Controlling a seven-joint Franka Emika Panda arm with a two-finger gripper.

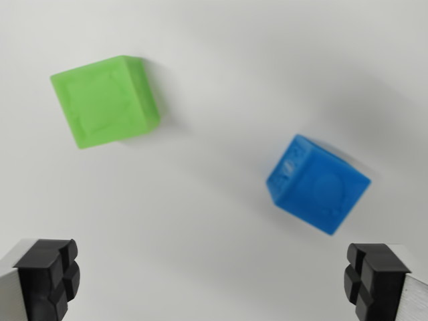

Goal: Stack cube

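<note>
We look straight down on a white bench (214, 80) with two cubes lying well apart. The green cube (105, 101) sits toward the wrist view's upper left, the blue cube (318, 182) toward the right and lower down, nearer to us. Both rest flat on the bench, each turned at an angle to the frame, and neither is stacked on the other.

Our gripper (214, 284) hangs above them with its jaws wide apart and nothing between them; one black pad shows in each bottom corner. We touch neither cube.

We judge the step in hand to be the approach for a first pick. The task does not say which cube goes on top, so either may serve; the blue one lies closer to our jaws. To do this well, we should centre the chosen cube between the pads before descending, and rotate the wrist so the pads meet two parallel faces squarely instead of its corners. Since both cubes sit skewed to our jaw line, that turn matters: a grip across corners could twist the cube or let it slip. The picture is slightly blurred, so fine alignment should wait for a steadier view.
</note>
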